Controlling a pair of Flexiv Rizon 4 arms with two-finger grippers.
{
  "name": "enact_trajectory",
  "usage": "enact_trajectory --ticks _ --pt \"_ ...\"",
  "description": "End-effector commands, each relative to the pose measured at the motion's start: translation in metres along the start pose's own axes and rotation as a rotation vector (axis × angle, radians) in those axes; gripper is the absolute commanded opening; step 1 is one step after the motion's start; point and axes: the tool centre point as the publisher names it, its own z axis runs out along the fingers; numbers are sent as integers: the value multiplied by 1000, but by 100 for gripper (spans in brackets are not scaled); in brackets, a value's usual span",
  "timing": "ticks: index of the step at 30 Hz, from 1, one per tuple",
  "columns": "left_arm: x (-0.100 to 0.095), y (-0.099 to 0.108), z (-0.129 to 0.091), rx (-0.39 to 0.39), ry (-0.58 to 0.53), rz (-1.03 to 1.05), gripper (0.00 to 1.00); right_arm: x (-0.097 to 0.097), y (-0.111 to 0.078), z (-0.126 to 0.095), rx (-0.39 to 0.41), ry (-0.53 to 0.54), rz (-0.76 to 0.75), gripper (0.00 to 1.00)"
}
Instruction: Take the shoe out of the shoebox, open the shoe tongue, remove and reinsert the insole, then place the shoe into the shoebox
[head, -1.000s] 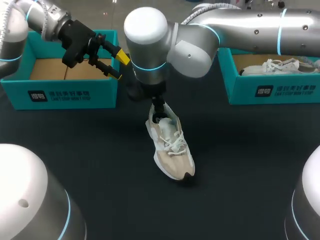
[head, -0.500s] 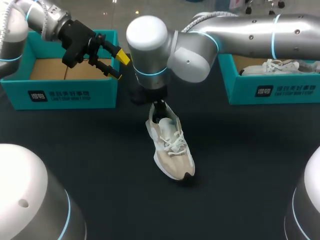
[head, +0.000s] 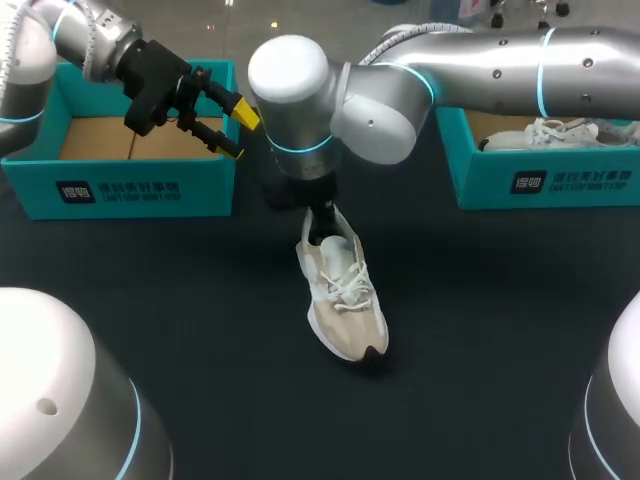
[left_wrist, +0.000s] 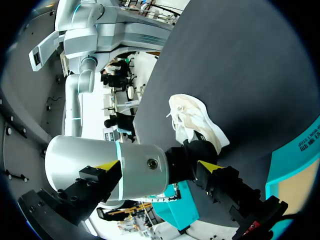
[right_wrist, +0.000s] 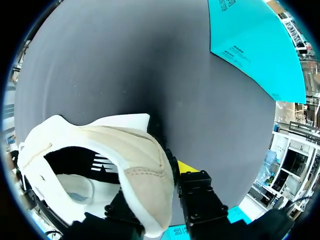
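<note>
Head view: right gripper (head: 318, 214) pinching shoe (head: 346, 300) heel on counter (head: 180, 320), left gripper (head: 239, 133) spread near box (head: 120, 190).

Table (head: 480, 330): one, black matte top, our working surface. We count three items standing directly on it.
Item one: shoe (head: 345, 300), beige and white with white laces, sole down near the middle, toe pointing toward our side.
Item two: teal shoebox (head: 130, 190), open-topped, well to the left of the shoe and farther back.
Item three: second teal shoebox (head: 545, 182), open-topped, well to the right of the shoe, also farther back.
</note>
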Motion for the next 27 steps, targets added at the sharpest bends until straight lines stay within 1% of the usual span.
enact_trajectory --ticks 1,5,8,10,12,16,19,24,27 --pt "0 0 0 1 4 1 100 1 -10 -15 10 -4 7 0" --pt "0 0 0 1 4 1 100 0 -18 -40 42 7 0 0" --pt "0 0 0 1 4 1 100 -1 -24 -63 62 41 -10 0" --pt "0 0 0 1 4 1 100 -3 -29 -77 63 61 -6 0" --pt "0 0 0 1 4 1 100 -5 -35 -91 42 83 6 0" --pt "0 0 0 1 4 1 100 -11 -43 -119 13 59 35 0" --pt "0 0 0 1 4 1 100 -16 -46 -137 -4 31 44 0" --pt "0 0 0 1 4 1 100 -24 -50 -162 9 -2 29 0" --pt "0 0 0 1 4 1 100 -28 -56 -175 47 -25 36 0"
